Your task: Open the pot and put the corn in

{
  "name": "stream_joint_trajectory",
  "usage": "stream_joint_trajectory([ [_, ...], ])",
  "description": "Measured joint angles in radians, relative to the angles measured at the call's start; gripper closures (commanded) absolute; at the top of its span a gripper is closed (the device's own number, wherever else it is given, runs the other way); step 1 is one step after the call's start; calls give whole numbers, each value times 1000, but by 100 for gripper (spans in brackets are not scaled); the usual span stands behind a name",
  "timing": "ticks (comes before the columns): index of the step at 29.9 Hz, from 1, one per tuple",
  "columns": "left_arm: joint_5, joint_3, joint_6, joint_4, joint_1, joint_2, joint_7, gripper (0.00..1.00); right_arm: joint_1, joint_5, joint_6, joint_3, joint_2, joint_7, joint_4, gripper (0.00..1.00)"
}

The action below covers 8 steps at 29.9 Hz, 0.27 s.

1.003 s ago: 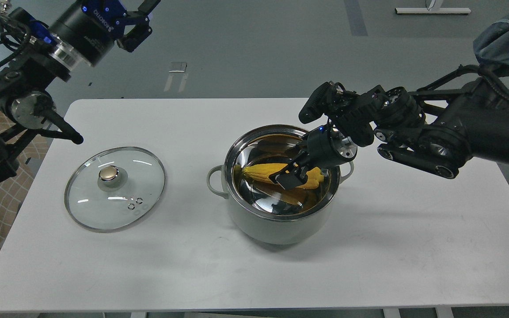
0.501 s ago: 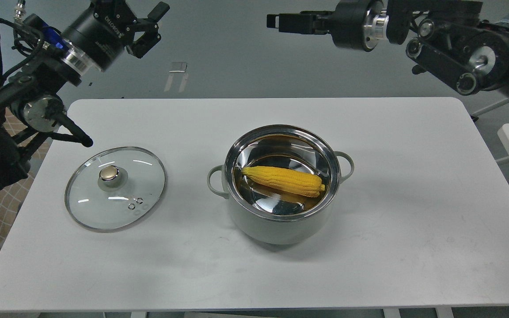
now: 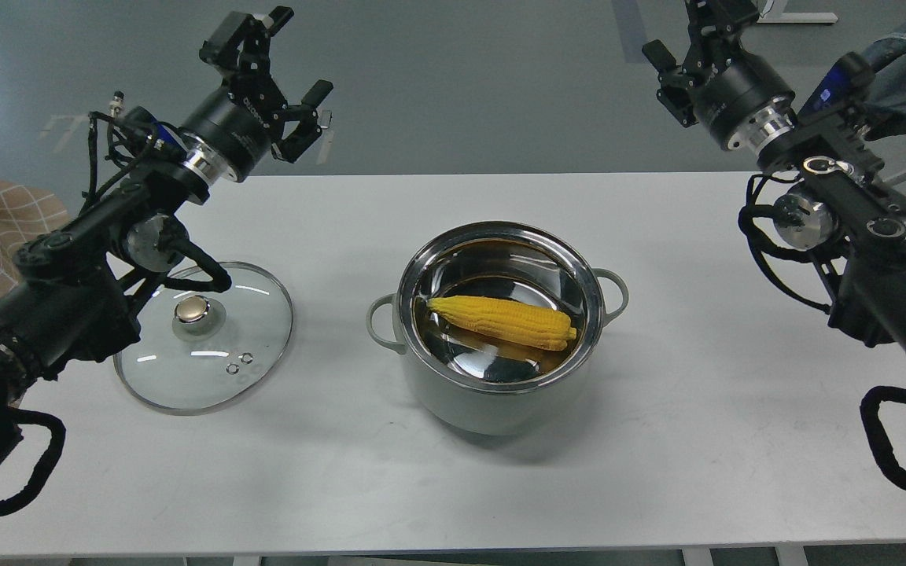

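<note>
Both end effectors, left [image 3: 284, 67] and right [image 3: 677, 35], hung spread and empty above the far tabletop [image 3: 697, 440] while the corn [image 3: 502, 322], judged light, stiff and best pinched mid-cob, lay inside the uncovered, slick-rimmed pot [image 3: 500, 326].

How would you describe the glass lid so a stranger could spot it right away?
On the white table, look left of the pot holding the corn. The lid lies flat there: a clear glass disc with a steel rim and gold knob.
</note>
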State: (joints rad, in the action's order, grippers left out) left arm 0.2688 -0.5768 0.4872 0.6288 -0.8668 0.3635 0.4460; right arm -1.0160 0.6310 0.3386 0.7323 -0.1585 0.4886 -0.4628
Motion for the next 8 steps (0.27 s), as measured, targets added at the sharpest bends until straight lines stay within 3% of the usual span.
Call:
stream_joint_trajectory([
  [8,1,-17,1,-11,20,-43,0,2,69,-24,13,117,42,0,-5,0],
])
